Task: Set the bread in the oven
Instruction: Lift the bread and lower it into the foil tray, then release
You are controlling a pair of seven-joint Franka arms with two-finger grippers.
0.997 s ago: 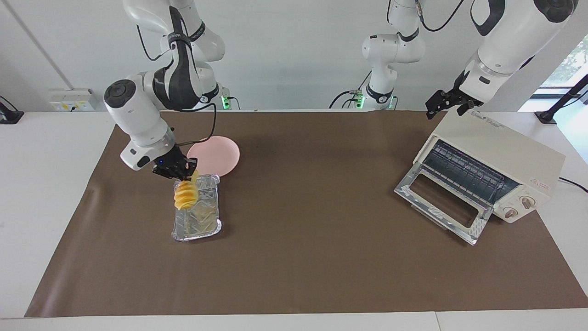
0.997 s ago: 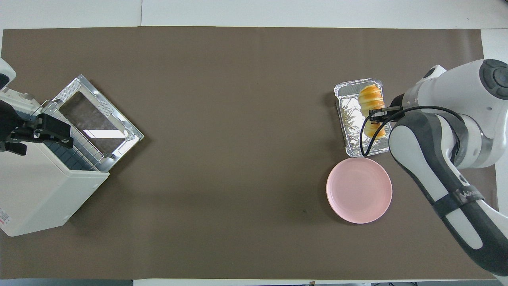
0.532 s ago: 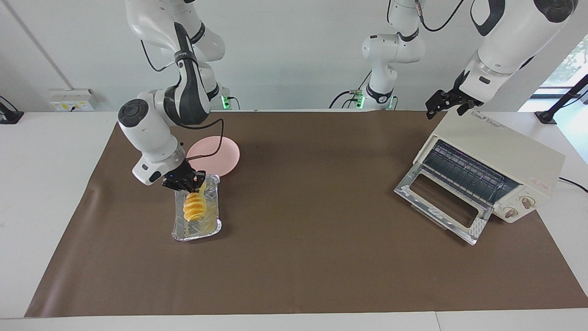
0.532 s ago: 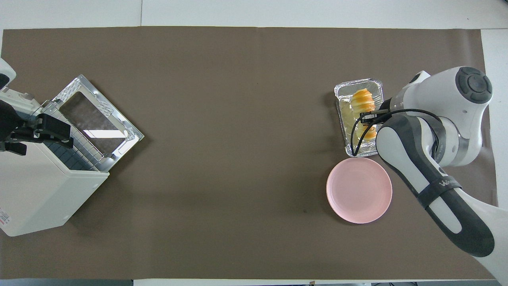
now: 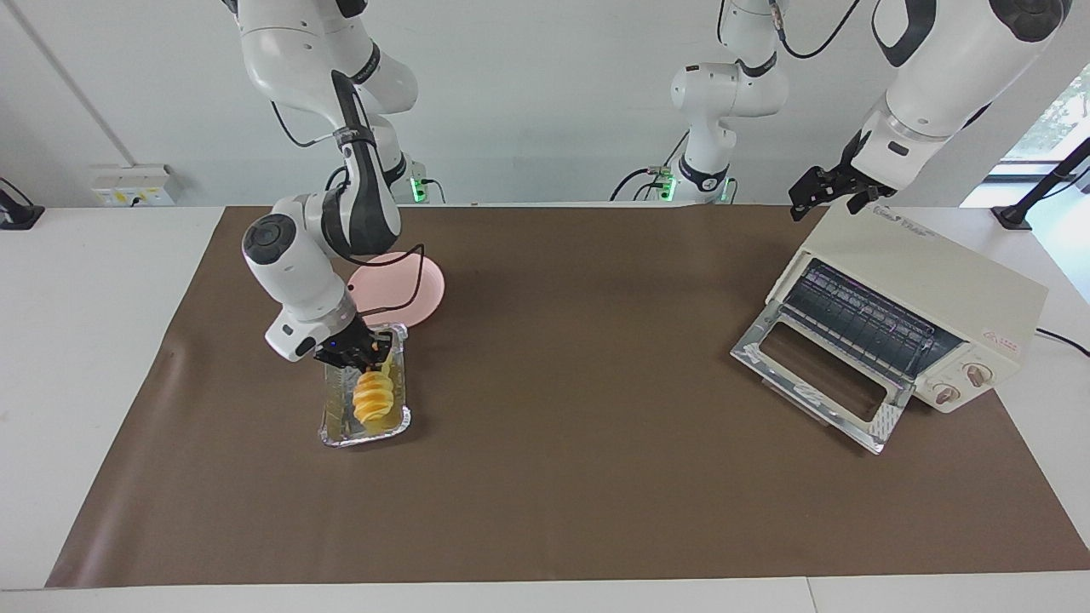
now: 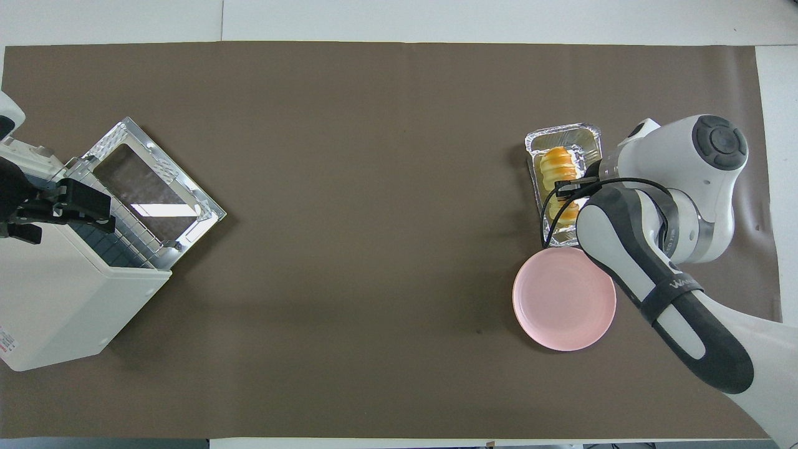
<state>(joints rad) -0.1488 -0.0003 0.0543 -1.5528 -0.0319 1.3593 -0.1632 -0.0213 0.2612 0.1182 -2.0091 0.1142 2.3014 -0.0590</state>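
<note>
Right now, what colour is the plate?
Pale pink plate, clearest in the overhead view.

Brown-matted table [image 5: 545,511]: oven [image 5: 928,289], tray [image 5: 336,430], plate [image 5: 421,294].

We are seeing the right arm's wrist covering the middle of the bread [image 6: 557,167] and part of the foil tray [image 6: 564,132] from above. The oven [image 6: 56,305] is running off the overhead picture's edge, its knobs hidden there. We are unable to judge the right gripper's [image 5: 362,356] hold.
</note>
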